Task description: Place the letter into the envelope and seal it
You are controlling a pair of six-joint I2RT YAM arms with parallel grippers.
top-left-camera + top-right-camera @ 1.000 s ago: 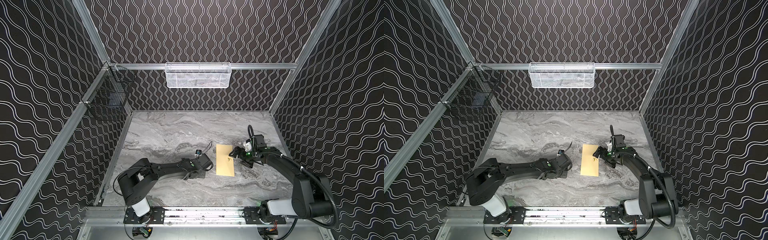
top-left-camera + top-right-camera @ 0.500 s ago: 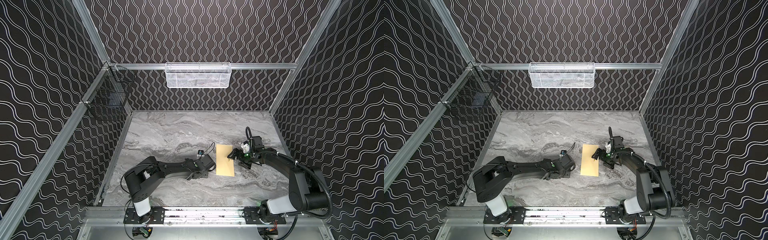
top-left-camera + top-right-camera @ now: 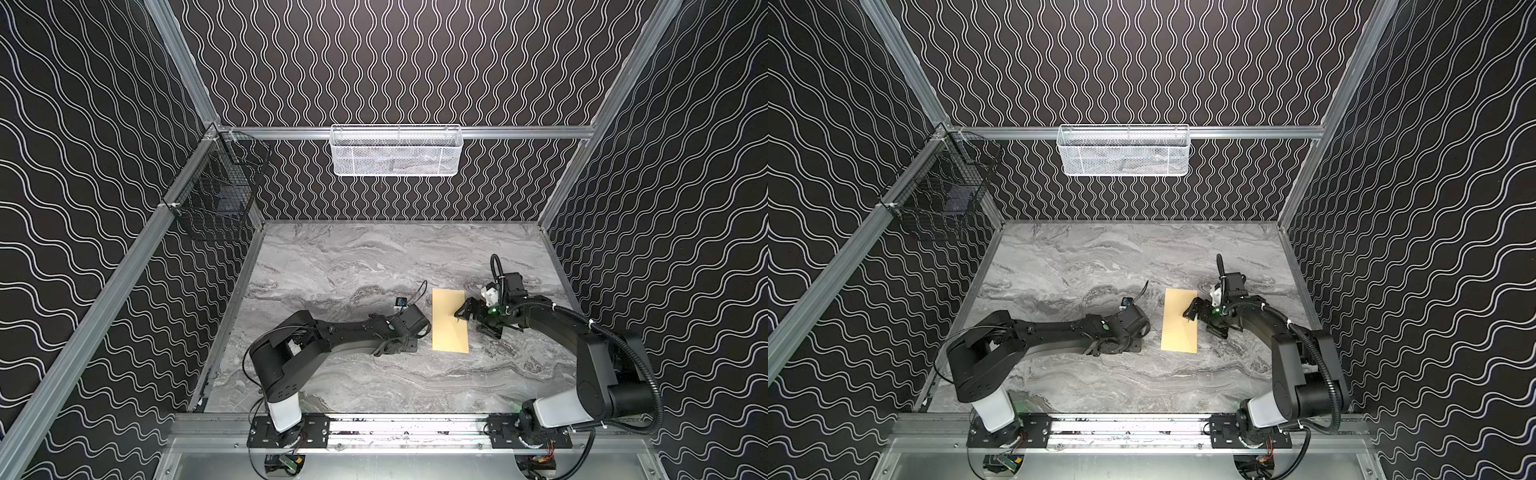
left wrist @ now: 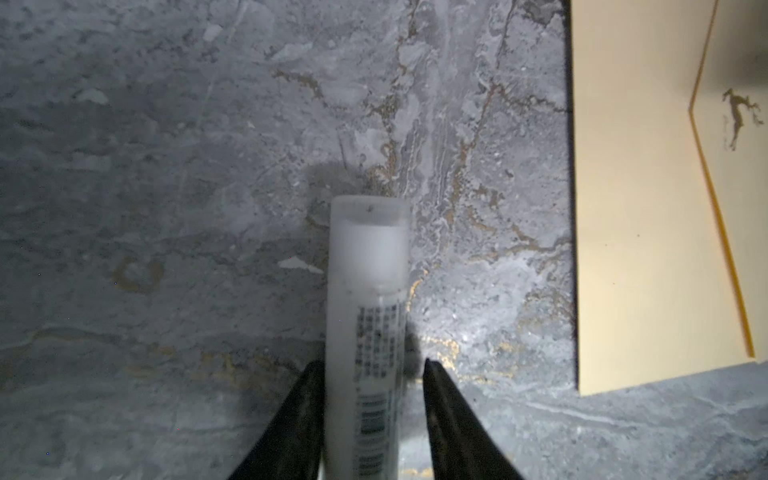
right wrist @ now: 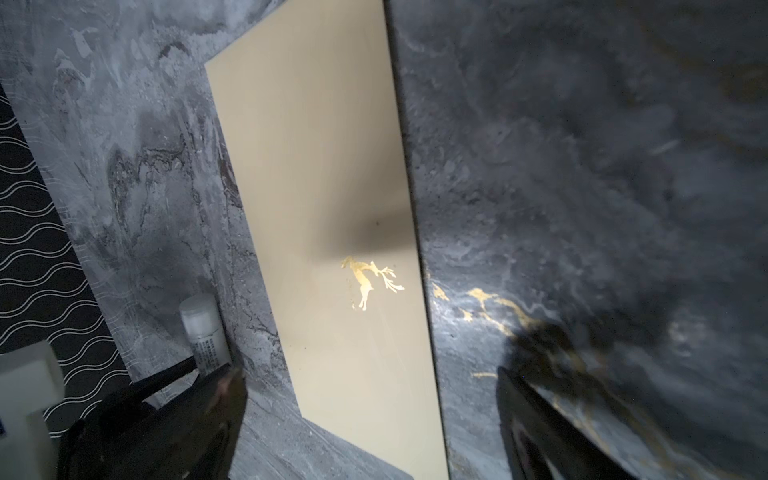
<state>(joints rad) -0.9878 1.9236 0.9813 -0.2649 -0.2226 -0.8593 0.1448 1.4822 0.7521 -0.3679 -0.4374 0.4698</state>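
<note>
The tan envelope [image 3: 446, 332] [image 3: 1177, 332] lies flat on the marble table with its flap folded down and the gold deer mark [image 5: 368, 282] facing up. The letter is out of view. My left gripper [image 3: 402, 345] [image 4: 372, 360] points down just left of the envelope [image 4: 644, 249]. It is open. A white tube [image 4: 368, 257] [image 5: 203, 328] lies on the table between its fingers, with a gap on one side. My right gripper [image 3: 478, 322] [image 5: 370, 372] hovers wide open over the envelope's [image 5: 332, 187] right long edge, holding nothing.
A white mesh basket [image 3: 395, 151] hangs on the back rail. On the left rail hangs a black wire basket [image 3: 212, 199]. Patterned walls close in the table [image 3: 353, 266] on three sides. Both arms lie low on either side of the envelope.
The left arm's elbow has swung in toward the middle, and its jaws have loosened around the tube. The right gripper and the envelope have hardly moved.
</note>
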